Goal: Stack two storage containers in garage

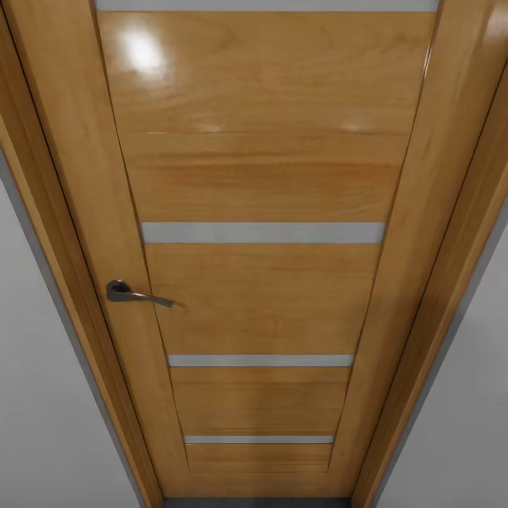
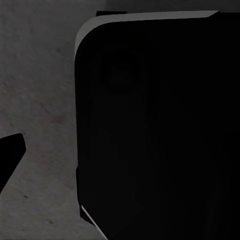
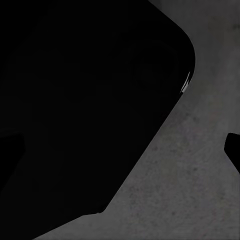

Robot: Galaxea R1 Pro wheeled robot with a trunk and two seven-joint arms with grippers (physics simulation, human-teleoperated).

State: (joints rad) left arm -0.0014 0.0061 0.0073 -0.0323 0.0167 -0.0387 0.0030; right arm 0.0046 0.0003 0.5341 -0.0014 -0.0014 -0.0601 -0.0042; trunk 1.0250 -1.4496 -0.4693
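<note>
Containers aren't before you: you face a closed door (image 1: 261,247), lever handle (image 1: 134,293) at its left, grey concrete floor (image 2: 40,90) under both wrists. Whether either hand is open, you cannot tell. Expect stiff, light bins; grip a wall rim

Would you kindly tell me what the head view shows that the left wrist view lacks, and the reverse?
Head view: an orange-brown wooden door with frosted horizontal strips, a dark metal lever handle and plain white walls beside it. Left wrist view: grey speckled concrete floor and a large black rounded body, hard to identify. Shared: no red-orange bins appear in either.
</note>
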